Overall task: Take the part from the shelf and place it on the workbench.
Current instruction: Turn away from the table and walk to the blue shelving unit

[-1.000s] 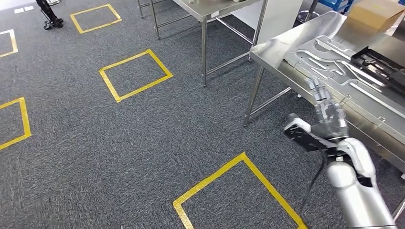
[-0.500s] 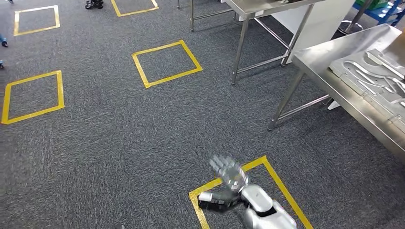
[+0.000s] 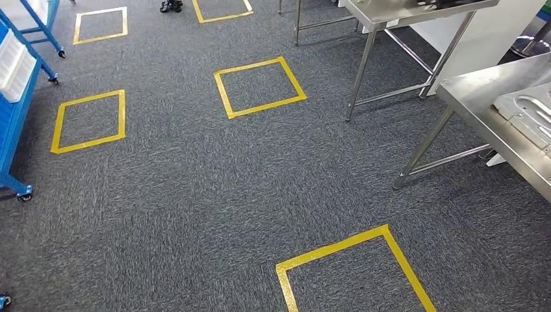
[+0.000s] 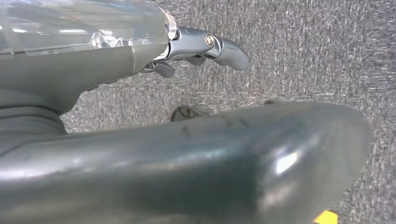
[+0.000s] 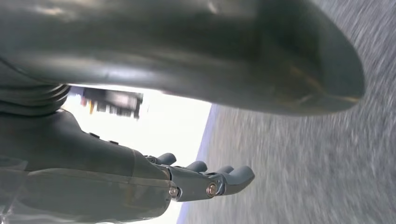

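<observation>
Both robot hands, left (image 4: 205, 46) and right (image 5: 205, 179), hung over carpet, fingers extended, holding nothing. Metal part (image 3: 529, 117) lay on bench (image 3: 484, 107), right edge of frame. Placement looked done.

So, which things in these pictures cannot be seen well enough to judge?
- Blue shelf, head view: cut by the picture edge; no part can be made out on it.
- Workbench, head view: cut by the picture edge, so most of its top is unseen.
- Left robot hand, left wrist view: the index finger and palm cover most of the other fingers.
- Right robot hand, right wrist view: the floor behind is blurred and a bright glare hides the background.
</observation>
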`<state>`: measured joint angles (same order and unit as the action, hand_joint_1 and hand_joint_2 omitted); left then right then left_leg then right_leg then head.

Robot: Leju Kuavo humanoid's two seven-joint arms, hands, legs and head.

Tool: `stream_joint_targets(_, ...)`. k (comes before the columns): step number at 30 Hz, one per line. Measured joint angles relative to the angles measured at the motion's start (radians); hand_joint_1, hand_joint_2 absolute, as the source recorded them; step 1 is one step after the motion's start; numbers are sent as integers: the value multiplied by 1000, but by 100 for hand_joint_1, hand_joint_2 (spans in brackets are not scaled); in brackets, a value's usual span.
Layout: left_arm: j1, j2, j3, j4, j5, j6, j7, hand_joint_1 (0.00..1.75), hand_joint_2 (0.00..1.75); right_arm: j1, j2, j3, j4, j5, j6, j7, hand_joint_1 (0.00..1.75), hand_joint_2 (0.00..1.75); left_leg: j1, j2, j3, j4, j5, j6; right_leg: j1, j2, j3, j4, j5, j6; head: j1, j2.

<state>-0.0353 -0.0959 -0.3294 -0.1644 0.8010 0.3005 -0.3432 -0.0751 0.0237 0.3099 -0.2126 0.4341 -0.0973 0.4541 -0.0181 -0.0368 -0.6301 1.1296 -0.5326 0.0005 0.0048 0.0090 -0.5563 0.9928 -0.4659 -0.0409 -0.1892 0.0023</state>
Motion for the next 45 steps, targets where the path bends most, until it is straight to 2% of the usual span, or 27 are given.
stream_joint_targets(2,-2,6,-10,0,-23,4,-2,0,0,14,5,-62,7,-37,-9,0,0,0,12,19,-57,129,-62,-13,-1,-23,-1,1,-1,-1,0,0)
stream_joint_targets(3,-3,6,-19,0,-40,9,-5,0,0,19,10,-87,9,-48,-16,-10,0,0,18,24,-69,160,-70,-18,-1,-35,-2,1,-1,0,0,0)
stream_joint_targets(4,-5,5,-29,0,-58,16,-8,0,0,22,17,-109,10,-55,-24,-24,0,0,23,28,-60,152,-59,-23,-2,-45,-2,2,-2,2,0,0)
stream_joint_targets(6,-10,1,-51,0,-84,29,-14,0,0,24,35,-143,11,-65,-40,-52,0,0,29,49,16,26,0,-27,-4,-64,-1,4,-3,7,0,0)
stream_joint_targets(8,-20,-5,-69,0,-96,33,-16,0,0,24,50,-168,12,-69,-50,-66,0,0,27,82,88,-101,40,-20,-2,-81,2,8,-6,19,0,0)
stream_joint_targets(9,-24,-8,-76,0,-101,33,-16,0,0,24,56,-178,12,-71,-54,-72,0,0,24,91,103,-131,46,-14,-2,-87,4,9,-7,25,0,0)
stream_joint_targets(11,-28,-11,-91,0,-109,32,-22,0,0,21,67,-194,13,-75,-61,-90,0,0,21,79,101,-138,50,-2,-3,-101,9,9,-7,38,0,0)
stream_joint_targets(13,-27,-13,-103,0,-115,37,-31,0,0,20,75,-204,14,-68,-74,-121,0,0,24,64,104,-147,60,11,-7,-87,5,27,-24,49,0,0)
stream_joint_targets(14,-28,-14,-107,0,-115,42,-36,0,0,20,77,-207,14,-60,-81,-137,0,0,27,56,103,-151,67,18,-9,-68,-9,60,-50,53,0,0)
stream_joint_targets(17,-30,-16,-108,0,-91,69,-41,0,0,24,81,-211,18,-23,-94,-173,0,0,25,32,95,-152,75,27,-14,-20,-92,246,-152,58,0,0)
stream_joint_targets(18,-30,-17,-106,0,-80,79,-38,0,0,24,82,-210,18,-9,-95,-182,0,0,24,22,93,-150,75,28,-15,-16,-110,288,-162,59,0,0)
stream_joint_targets(19,-29,-18,-104,0,-68,90,-33,0,0,24,82,-209,19,5,-94,-191,0,0,23,11,92,-148,76,27,-15,-15,-113,295,-153,59,0,0)
stream_joint_targets(21,-27,-22,-97,0,-41,113,-17,0,0,23,82,-201,19,33,-90,-206,0,0,23,-14,91,-142,74,24,-19,-2,-64,196,-85,56,0,0)
stream_joint_targets(23,-28,-27,-84,0,-12,141,4,0,0,22,82,-186,22,61,-81,-216,0,0,21,-35,86,-132,71,16,-22,33,-5,69,-35,53,0,0)
stream_joint_targets(25,-29,-30,-67,0,10,166,22,0,0,15,83,-169,24,87,-69,-221,0,0,20,-49,79,-128,71,5,-21,50,11,27,-30,48,0,0)
stream_joint_targets(27,-26,-32,-52,0,25,186,38,0,0,6,85,-150,25,109,-57,-222,0,0,22,-58,74,-126,71,-8,-20,33,12,22,-26,38,0,0)
stream_joint_targets(29,-26,-33,-37,0,37,204,47,0,0,2,88,-131,25,128,-45,-219,0,0,23,-32,54,-88,45,-17,-23,12,15,15,-22,24,0,0)
stream_joint_targets(32,-28,-34,-18,0,49,231,44,0,0,1,91,-108,25,150,-35,-208,0,0,25,17,-32,99,-52,-27,-18,-24,14,12,-22,12,0,0)
stream_joint_targets(33,-26,-34,-13,0,51,241,40,0,0,0,91,-102,26,155,-34,-205,0,0,27,21,-55,151,-69,-30,-17,-36,14,12,-23,11,0,0)
stream_joint_targets(34,-24,-34,-7,0,53,250,37,0,0,-2,91,-96,26,162,-33,-203,0,0,28,25,-62,168,-67,-31,-15,-47,15,12,-24,11,0,0)
stream_joint_targets(35,-22,-34,-2,0,57,257,34,0,0,-4,91,-90,26,167,-32,-202,0,0,29,29,-48,145,-46,-31,-15,-58,16,12,-25,12,0,0)
stream_joint_targets(36,-21,-34,2,0,60,264,31,0,0,-6,91,-86,26,172,-31,-201,0,0,29,40,-16,85,-13,-30,-14,-68,18,12,-26,14,0,0)
stream_joint_targets(38,-22,-34,8,0,65,279,26,0,0,-10,92,-77,26,184,-29,-199,0,0,24,87,59,-58,42,-20,-10,-84,23,13,-30,20,0,0)
stream_joint_targets(40,-24,-36,16,0,67,293,19,0,0,-17,92,-67,26,197,-26,-195,0,0,17,115,87,-123,57,-8,-5,-100,27,15,-33,30,0,0)
stream_joint_targets(42,-22,-39,24,0,68,300,12,0,0,-25,93,-62,26,204,-23,-193,0,0,16,95,86,-130,60,4,-4,-117,30,15,-36,40,0,0)
stream_joint_targets(43,-20,-40,26,0,69,303,10,0,0,-28,94,-61,26,207,-22,-192,0,0,18,85,88,-133,63,10,-6,-111,31,20,-43,46,1,0)
stream_joint_targets(45,-19,-43,29,0,75,311,6,0,0,-30,94,-56,26,213,-19,-193,0,0,22,65,91,-141,72,22,-10,-68,7,83,-87,55,1,0)
